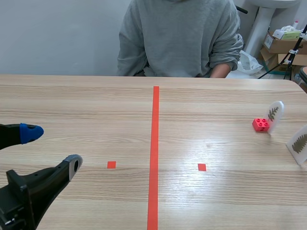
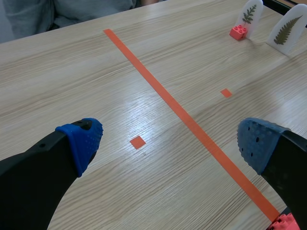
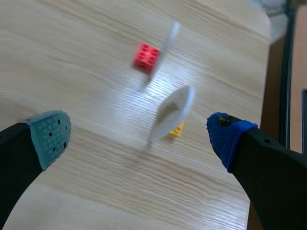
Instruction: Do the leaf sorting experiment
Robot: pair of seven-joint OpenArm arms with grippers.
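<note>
A light wooden table [image 1: 96, 105] runs away from the robot, split down its middle by an orange-red tape line [image 1: 154, 153], with one small tape square [image 1: 111, 165] left of the line and another [image 1: 202, 167] right of it. The left gripper [image 1: 53, 149] sits at the near left, above the tabletop. Its jaws are spread wide with nothing between them, and its wrist camera shows bare wood, the left square and the tape line between the pads. Two white arch-shaped leaf cards stand well to the right, near the table's right edge. The farther leaf card [image 1: 274, 115] carries a green fern-like leaf and stands upright just beside a red toy brick [image 1: 261, 124], touching it. The nearer leaf card [image 1: 300, 143] carries a similar leaf and is partly cut off at the right edge. In the right wrist view it stands against a small yellow brick [image 3: 176, 130]. The right gripper [image 3: 138, 136] hovers above this pair, its jaws wide apart and holding nothing, with both cards ahead of it and looking blurred. A person in a grey sweatshirt [image 1: 180, 38] sits at the far side of the table. Cardboard boxes [image 1: 280, 45] stand behind at the far right.
</note>
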